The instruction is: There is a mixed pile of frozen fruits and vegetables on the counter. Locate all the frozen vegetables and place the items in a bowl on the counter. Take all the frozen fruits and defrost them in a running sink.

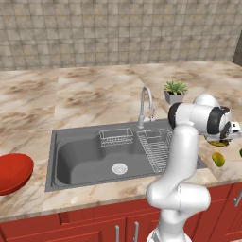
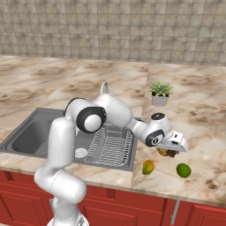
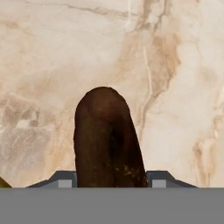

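- Gripper [image 2: 169,152]: poised low over the counter [image 2: 198,132] to the right of the sink [image 2: 26,137], jaws set on either side of a long dark brown item; in the hand view, the item's brown end [image 3: 107,140] fills the gap between both fingertips [image 3: 64,180]; taken as closed on it, held just above the marble surface.
- Yellow-green oval fruit with orange blush [image 2: 148,167]: lying on the counter near its front edge, just right of the sink rim, close below the gripper; seen also in the left base view [image 1: 218,159].
- Round bright green vegetable [image 2: 183,170]: resting on the counter to the right of the oval fruit, apart from it.
- Red bowl [image 1: 13,172]: sitting on the counter left of the sink, well apart from the produce.
- Sink: dark grey basin with round drain [image 1: 119,168], wire racks [image 1: 116,137] inside, curved chrome tap [image 1: 145,106] behind; whether water runs, cannot tell.
- Small potted plant [image 2: 160,93]: standing on the counter behind the gripper, toward the tiled wall.
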